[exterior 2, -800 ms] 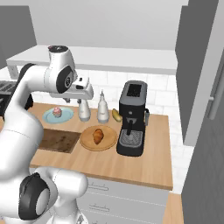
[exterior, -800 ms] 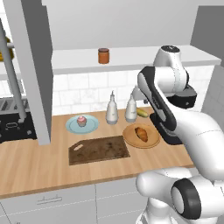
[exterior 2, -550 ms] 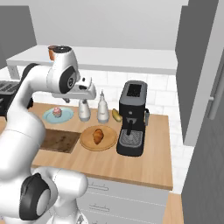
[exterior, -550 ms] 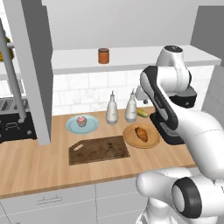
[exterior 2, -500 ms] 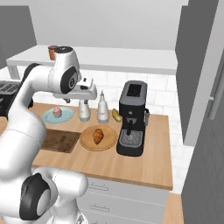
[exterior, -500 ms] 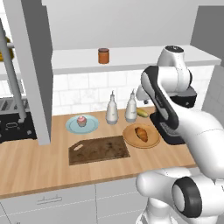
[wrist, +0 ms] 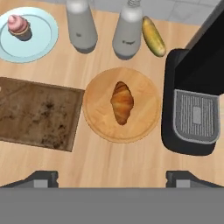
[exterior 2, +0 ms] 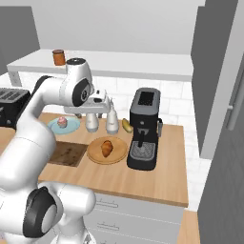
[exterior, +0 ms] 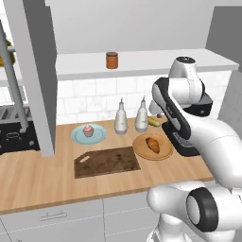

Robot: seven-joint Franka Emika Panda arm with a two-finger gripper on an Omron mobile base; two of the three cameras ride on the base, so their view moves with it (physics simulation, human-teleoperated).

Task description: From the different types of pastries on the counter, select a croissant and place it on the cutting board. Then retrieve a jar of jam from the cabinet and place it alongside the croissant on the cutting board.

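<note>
We recorded the tabletop [exterior: 42,179] as a long light wooden surface over white drawer fronts. The cabinet [exterior: 142,64] hung on the wall above the round wooden plate, with its wide white shelf carrying the jar of jam [exterior: 112,60], which stood upright and well apart from the plate.

A black coffee machine [exterior 2: 144,128] stood just beside the plate, on its right in the hand view. The cutting board [wrist: 35,113] lay flat on the plate's opposite side, its near edge almost touching the plate's rim; nothing lay on it. The round wooden plate [wrist: 144,116] itself sat directly below the hand camera.

Two white bottles [wrist: 81,26] stood behind the plate toward the wall, with a yellow-green fruit [wrist: 153,36] lying beside them. A light blue plate [wrist: 41,41] beyond the board held the pink-frosted cupcake [wrist: 19,25].

The croissant [wrist: 122,103] lay at the centre of the wooden plate.

We observed the pincer [wrist: 112,177] held above the plate, released, its fingertips [wrist: 42,177] wide apart and gripping nothing.
</note>
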